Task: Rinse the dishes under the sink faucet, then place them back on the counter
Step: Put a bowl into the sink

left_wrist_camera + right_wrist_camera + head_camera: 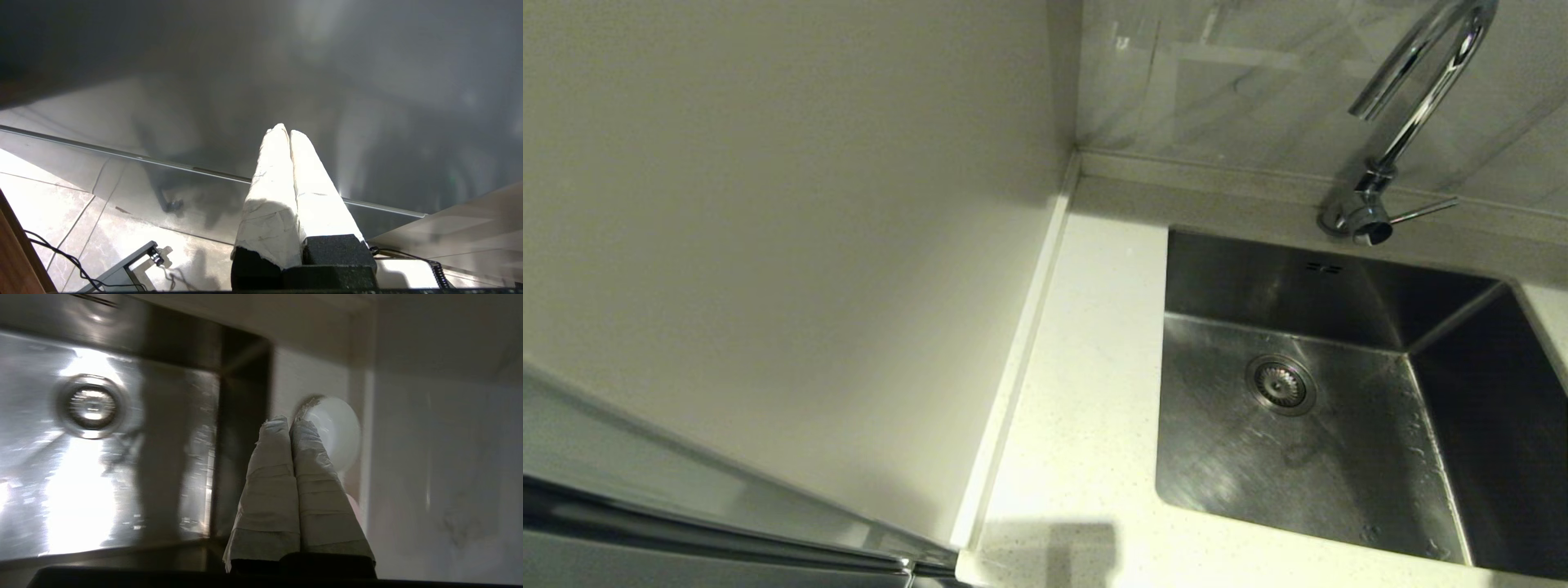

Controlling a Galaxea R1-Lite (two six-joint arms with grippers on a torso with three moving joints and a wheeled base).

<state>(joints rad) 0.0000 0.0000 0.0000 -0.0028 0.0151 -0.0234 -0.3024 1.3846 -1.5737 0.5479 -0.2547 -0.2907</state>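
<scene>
Judging from the dry-looking, bare sink (pixel 1307 457) at lower right, no rinsing has begun. The right pincer (pixel 290 422), fingers together and holding nothing, hangs near 1 whitish bowl (pixel 337 430) apparently on the counter (pixel 1086 392); left pincer (pixel 284 132) parked, closed.

The sink (pixel 1339 457) is brushed grey steel with a silvery round drain strainer (pixel 1281 384), and the faucet (pixel 1413 106) is shiny chrome. The counter (pixel 1086 392) is off-white with fine speckles, beside a plain beige wall panel (pixel 768 245) and pale grey-veined marble-look tiles (pixel 1258 73). A whitish bowl (pixel 337 428) shows past the right gripper (pixel 289 422), whose fingers wear pale, creased wrapping like the left gripper (pixel 286 132).
</scene>
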